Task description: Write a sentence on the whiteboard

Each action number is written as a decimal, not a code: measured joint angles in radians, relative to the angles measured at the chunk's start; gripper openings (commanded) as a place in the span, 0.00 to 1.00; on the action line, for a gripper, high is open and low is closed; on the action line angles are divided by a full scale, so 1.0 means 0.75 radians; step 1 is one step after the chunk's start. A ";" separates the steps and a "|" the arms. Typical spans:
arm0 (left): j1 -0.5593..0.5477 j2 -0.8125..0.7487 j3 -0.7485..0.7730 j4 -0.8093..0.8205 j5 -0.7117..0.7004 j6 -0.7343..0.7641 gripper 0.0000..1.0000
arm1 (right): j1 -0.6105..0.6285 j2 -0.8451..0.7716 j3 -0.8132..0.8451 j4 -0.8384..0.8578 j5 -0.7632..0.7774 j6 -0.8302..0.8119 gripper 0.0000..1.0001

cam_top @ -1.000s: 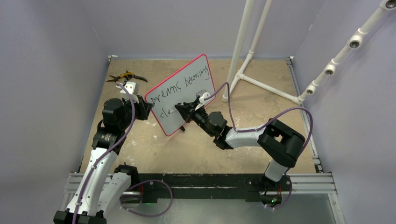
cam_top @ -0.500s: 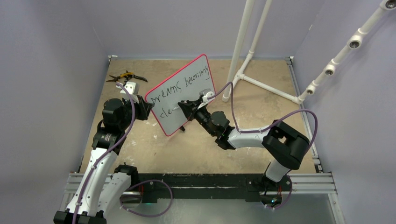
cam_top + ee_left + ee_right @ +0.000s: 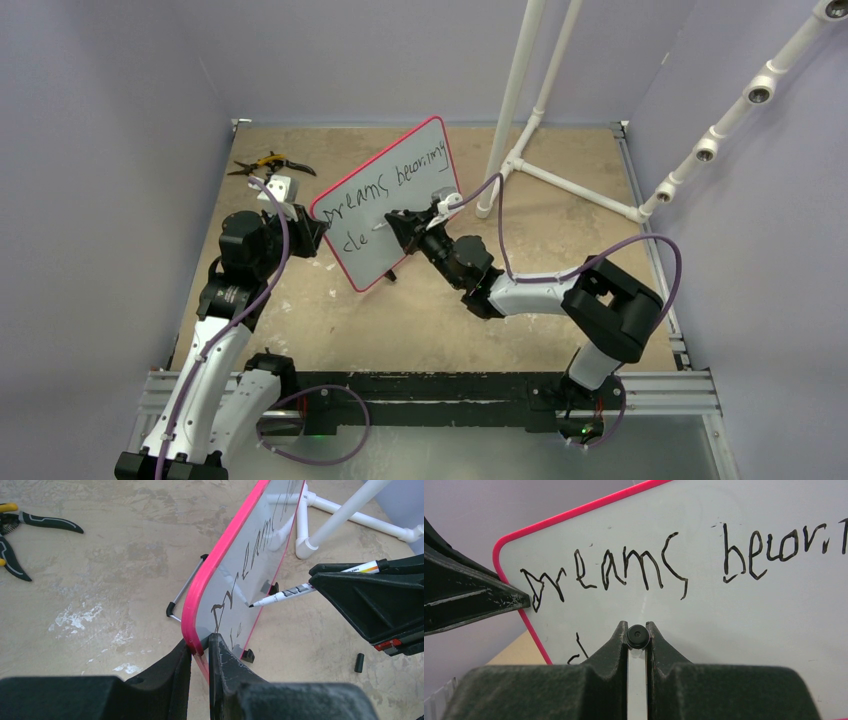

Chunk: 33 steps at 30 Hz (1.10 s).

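The whiteboard [image 3: 385, 200], white with a pink rim, stands tilted on the table; it also shows in the left wrist view [image 3: 260, 555] and the right wrist view [image 3: 744, 610]. The sentence [image 3: 385, 185] reads "Dreams becoming" on the top line, with "cle" below it [image 3: 604, 572]. My left gripper [image 3: 200, 647] is shut on the board's upper left rim [image 3: 318, 235]. My right gripper [image 3: 637, 636] is shut on a black-tipped white marker [image 3: 295, 591], whose tip is at the board face just right of "cle" [image 3: 395, 225].
Yellow-and-black pliers [image 3: 268, 163] lie at the far left of the table. A white PVC pipe frame [image 3: 520, 150] stands behind the board on the right. A small black marker cap [image 3: 358, 662] lies on the table near the board's feet [image 3: 247, 655].
My right gripper has moved the marker a little to the right and up along the second line, after the "cle". The left gripper and the board have not moved.
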 measured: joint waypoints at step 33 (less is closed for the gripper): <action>0.000 0.004 0.000 0.002 -0.007 0.000 0.14 | -0.001 0.045 0.030 0.028 -0.065 -0.011 0.00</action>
